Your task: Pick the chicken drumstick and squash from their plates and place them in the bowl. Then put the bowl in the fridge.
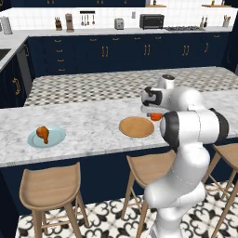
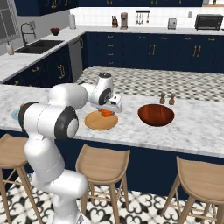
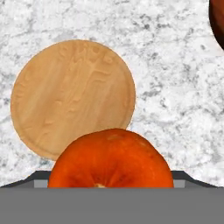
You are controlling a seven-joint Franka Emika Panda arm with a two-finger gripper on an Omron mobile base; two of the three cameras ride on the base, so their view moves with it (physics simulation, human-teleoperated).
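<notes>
**Hand view: squash up off the plate, and a long carry to the bowl**

We have the squash (image 3: 110,158) right under the camera, big and orange, lifted clear of the wooden plate (image 3: 72,98), which lies bare on the marble counter (image 3: 175,87) below it. From the right base view we see the squash (image 2: 106,113) tucked beneath the gripper (image 2: 109,109), just above that plate's far edge. The jaws stand wide, and we judge they are clamped across the round body, since it hangs there off the plate.

Now the worry. The squash is round and smooth, so a wide pinch has little to bite on; a quick swing could let it roll out and bounce along the counter. The bowl (image 2: 156,114) sits well apart to the right, its rim just peeking into the hand view's corner, so the carry is not short. Let go too early or too high and the squash may strike the rim or hop out.

Meanwhile the drumstick (image 1: 42,134) waits on the blue plate (image 1: 56,137), far off to the left.
</notes>
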